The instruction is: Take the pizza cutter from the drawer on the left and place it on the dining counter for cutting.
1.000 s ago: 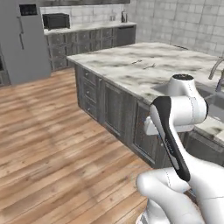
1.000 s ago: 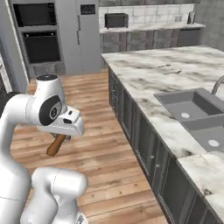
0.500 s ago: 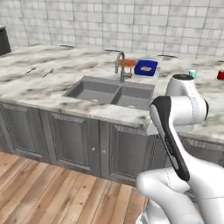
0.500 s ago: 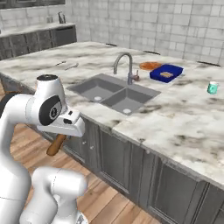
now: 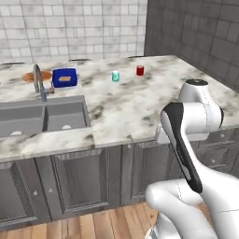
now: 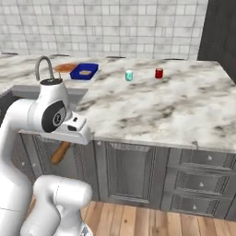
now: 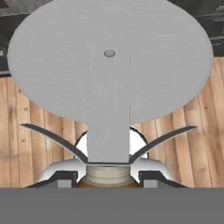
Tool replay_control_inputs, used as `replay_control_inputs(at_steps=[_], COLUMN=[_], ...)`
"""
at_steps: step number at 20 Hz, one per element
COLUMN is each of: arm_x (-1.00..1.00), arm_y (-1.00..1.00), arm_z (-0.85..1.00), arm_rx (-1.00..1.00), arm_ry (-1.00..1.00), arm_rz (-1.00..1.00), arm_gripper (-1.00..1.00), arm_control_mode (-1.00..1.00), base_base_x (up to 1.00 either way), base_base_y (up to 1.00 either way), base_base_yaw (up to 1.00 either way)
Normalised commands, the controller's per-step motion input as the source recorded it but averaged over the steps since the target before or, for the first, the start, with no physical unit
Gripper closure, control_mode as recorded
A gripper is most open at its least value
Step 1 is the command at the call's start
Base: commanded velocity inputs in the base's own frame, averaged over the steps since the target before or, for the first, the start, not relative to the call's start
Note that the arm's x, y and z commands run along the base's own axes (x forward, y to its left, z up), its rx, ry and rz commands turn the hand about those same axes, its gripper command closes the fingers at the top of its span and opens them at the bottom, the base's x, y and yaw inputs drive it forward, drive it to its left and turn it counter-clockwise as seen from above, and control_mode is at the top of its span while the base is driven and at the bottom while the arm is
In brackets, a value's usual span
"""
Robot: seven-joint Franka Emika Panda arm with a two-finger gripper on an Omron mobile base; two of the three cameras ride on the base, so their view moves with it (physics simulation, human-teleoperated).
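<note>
My base had driven along the dining counter, my jaws clamped on the pizza cutter.

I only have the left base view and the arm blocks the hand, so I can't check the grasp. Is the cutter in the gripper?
Observer: Yes. In the hand view the gripper is shut on the cutter, blade pointing ahead.
Operator: Is it over the counter?
Observer: No. In the right base view its handle hangs below the counter edge, in front of the cabinet doors.
Operator: What's beyond the blade?
Observer: Dark cabinet fronts.
</note>
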Motion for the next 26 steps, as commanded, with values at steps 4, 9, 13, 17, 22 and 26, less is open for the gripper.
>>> replay_control_inputs(at_steps=[4,9,13,17,22,26], arm_x=[0.00,0.00,0.00,0.00,0.00,0.00], arm_y=[0.00,0.00,0.00,0.00,0.00,0.00], arm_z=[0.00,0.00,0.00,0.00,0.00,0.00], arm_rx=[0.00,0.00,0.00,0.00,0.00,0.00], arm_ry=[0.00,0.00,0.00,0.00,0.00,0.00], arm_rz=[0.00,0.00,0.00,0.00,0.00,0.00], arm_gripper=[1.00,1.00,1.00,1.00,1.00,1.00], arm_control_mode=[1.00,1.00,1.00,1.00,1.00,1.00], base_base_x=[0.00,-0.09,-0.02,-0.03,0.00,-0.01], base_base_y=[0.99,1.00,1.00,1.00,1.00,1.00], base_base_yaw=[-0.23,0.04,0.09,0.10,0.09,0.08])
